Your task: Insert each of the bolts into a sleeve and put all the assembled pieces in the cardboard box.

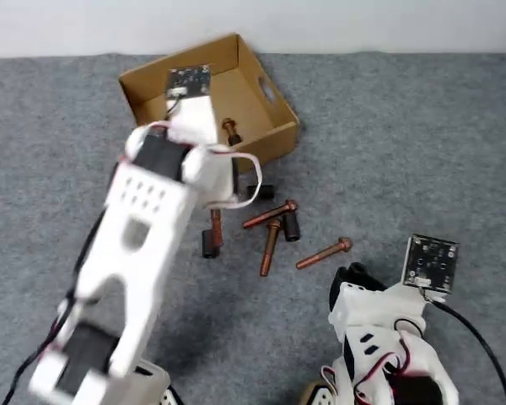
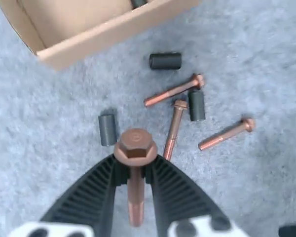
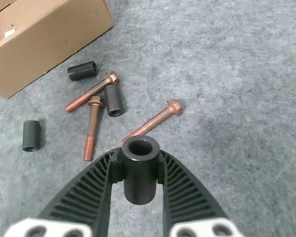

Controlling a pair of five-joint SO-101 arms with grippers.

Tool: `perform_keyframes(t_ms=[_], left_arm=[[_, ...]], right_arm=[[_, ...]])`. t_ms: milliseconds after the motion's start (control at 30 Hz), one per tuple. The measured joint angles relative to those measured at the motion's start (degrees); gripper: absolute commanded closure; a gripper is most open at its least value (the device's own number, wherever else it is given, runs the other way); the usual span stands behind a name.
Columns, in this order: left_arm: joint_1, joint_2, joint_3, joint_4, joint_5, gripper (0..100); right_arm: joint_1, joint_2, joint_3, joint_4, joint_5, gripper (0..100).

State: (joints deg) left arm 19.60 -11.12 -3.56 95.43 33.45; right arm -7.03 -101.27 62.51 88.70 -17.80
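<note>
Near right: right gripper (image 3: pixel 139 160) clamped on a black cylindrical metal sleeve (image 3: pixel 139 185), bore facing its wrist camera. Left gripper (image 2: pixel 135 167) closed on the shank of a copper-coloured hex-head bolt (image 2: pixel 135 148), above the grey carpet (image 1: pixel 422 152). Mid-table: three loose bolts (image 1: pixel 270 245), three loose sleeves (image 1: pixel 292 226). Far left: open brown cardboard box (image 1: pixel 274 110), one coppery piece (image 1: pixel 231 131) inside. Step, as judged: mating the held pair. Next move needs the bolt tip lined up with the bore.

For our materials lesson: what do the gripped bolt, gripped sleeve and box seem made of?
Bolt: likely copper-coloured plated steel, from its reddish metallic sheen. Sleeve: dark metal or plastic, unclear; matte black. Box: cardboard, plain matte brown walls.
</note>
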Motion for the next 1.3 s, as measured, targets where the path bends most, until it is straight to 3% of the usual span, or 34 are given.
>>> perform_keyframes(t_ms=[300, 500, 833, 1300], left_arm=[[0.0, -32.18, 31.91, -13.63, -6.24, 100], [0.0, -51.78, 45.89, -15.91, -8.09, 100], [0.0, -72.35, 51.96, -16.0, -8.26, 100], [-0.09, -92.31, 60.48, -21.8, -8.26, 100]], right_arm=[[-7.12, 0.0, 0.0, 0.0, 2.02, 99.1], [-11.6, 0.0, 0.0, 0.0, 2.02, 99.0], [-25.93, 0.0, 0.35, 0.0, 3.16, 99.0], [-43.34, -1.05, 2.29, -7.56, 19.96, 99.0]])
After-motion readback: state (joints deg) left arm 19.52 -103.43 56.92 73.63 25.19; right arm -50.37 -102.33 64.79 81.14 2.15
